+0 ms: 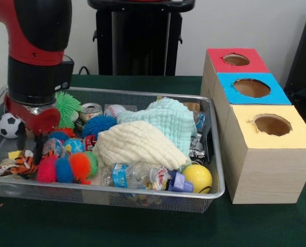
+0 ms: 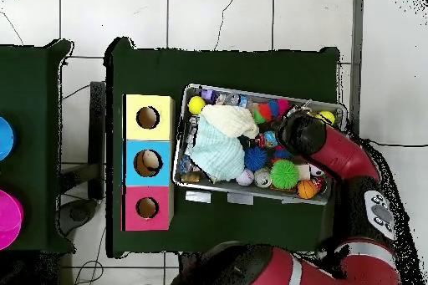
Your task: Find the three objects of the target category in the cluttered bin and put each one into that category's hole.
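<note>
The silver wire-mesh bin (image 1: 142, 191) is full of clutter; it also shows in the overhead view (image 2: 185, 131). My gripper (image 1: 29, 145) hangs inside its left end, fingers (image 1: 21, 138) apart and empty. An orange tiger plush with black stripes (image 1: 22, 165) lies just below and in front of the fingertips, not touching them. No tan plush with pink ears shows. The red-topped hole (image 1: 236, 59) is on the far wooden box, right of the bin, and shows in the overhead view (image 2: 147, 207). There the arm (image 2: 322, 144) covers the gripper.
A cream cloth (image 1: 135, 144) and a pale teal cloth (image 1: 166, 121) cover the bin's middle. Spiky balls (image 1: 68, 105), a soccer ball (image 1: 9, 125), a can (image 1: 90, 110), a bottle (image 1: 127, 175) and a yellow ball (image 1: 197, 177) lie around. Blue-topped (image 1: 251, 87) and yellow-topped (image 1: 272, 124) holes stand nearer.
</note>
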Robot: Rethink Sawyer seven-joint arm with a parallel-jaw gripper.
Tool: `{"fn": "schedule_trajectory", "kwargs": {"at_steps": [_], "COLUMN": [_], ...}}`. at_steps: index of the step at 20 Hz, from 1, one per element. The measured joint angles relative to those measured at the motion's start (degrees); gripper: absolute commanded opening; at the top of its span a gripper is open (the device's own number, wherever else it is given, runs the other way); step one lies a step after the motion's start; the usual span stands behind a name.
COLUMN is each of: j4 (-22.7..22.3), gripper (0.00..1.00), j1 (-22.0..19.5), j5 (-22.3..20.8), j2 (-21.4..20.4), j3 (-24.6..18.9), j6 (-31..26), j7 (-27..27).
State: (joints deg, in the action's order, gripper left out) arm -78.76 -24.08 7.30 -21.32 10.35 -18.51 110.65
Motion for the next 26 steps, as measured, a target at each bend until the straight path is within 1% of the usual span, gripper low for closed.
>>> {"fn": "schedule_trajectory", "kwargs": {"at_steps": [1, 8, 15, 21, 26], "j4": [1.26, 4.39, 4.76, 4.67, 4.30], "gripper": [1.00, 1.00, 1.00, 1.00, 1.00], "j1": [-0.57, -2.69, -2.84, -0.42, 2.72], "j5": [0.00, -0.01, -0.02, -0.02, -0.02], "j2": [0.38, 2.28, 3.29, 2.19, 0.14], "j3": [-0.07, -0.62, -0.90, -0.22, 0.32], "j6": [0.00, 0.00, -0.57, -3.42, -6.32], "j7": [0.00, 0.00, 0.00, 0.00, 0.00]}}
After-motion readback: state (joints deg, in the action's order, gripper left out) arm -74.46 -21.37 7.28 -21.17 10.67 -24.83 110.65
